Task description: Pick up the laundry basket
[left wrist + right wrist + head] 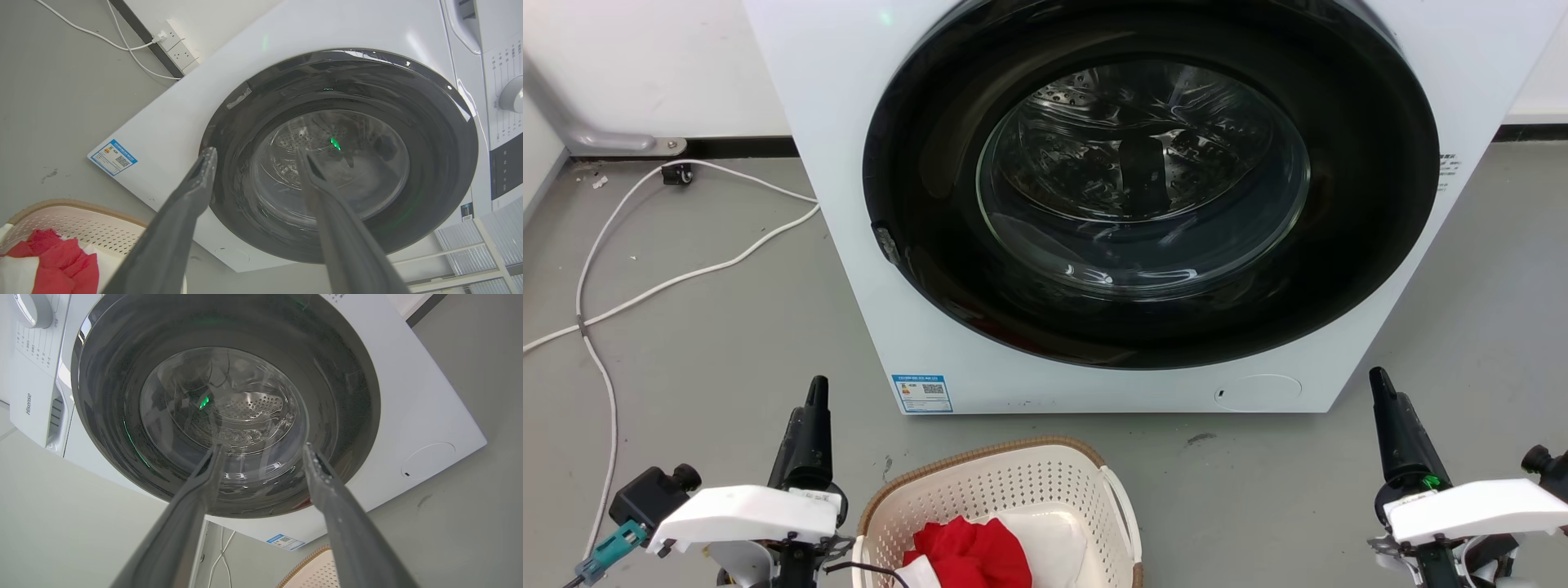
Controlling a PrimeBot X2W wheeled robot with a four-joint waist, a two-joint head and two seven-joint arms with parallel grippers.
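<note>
Laundry basket (980, 482) sat near and low, much closer to the left gripper (257, 155) than to the right gripper (263, 447), and both had jaws apart, holding nothing.

Bright, even light, soft shadows on the smooth grey floor (727, 351). Glare streaks on the round dark glass washer door (1143, 180). Wrist views fisheye-warped, long dark gripper fingers (175, 232) blurry up close.

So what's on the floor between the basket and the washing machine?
Nothing, just bare grey floor. The head view shows a narrow strip of it between the laundry basket and the washing machine.
</note>
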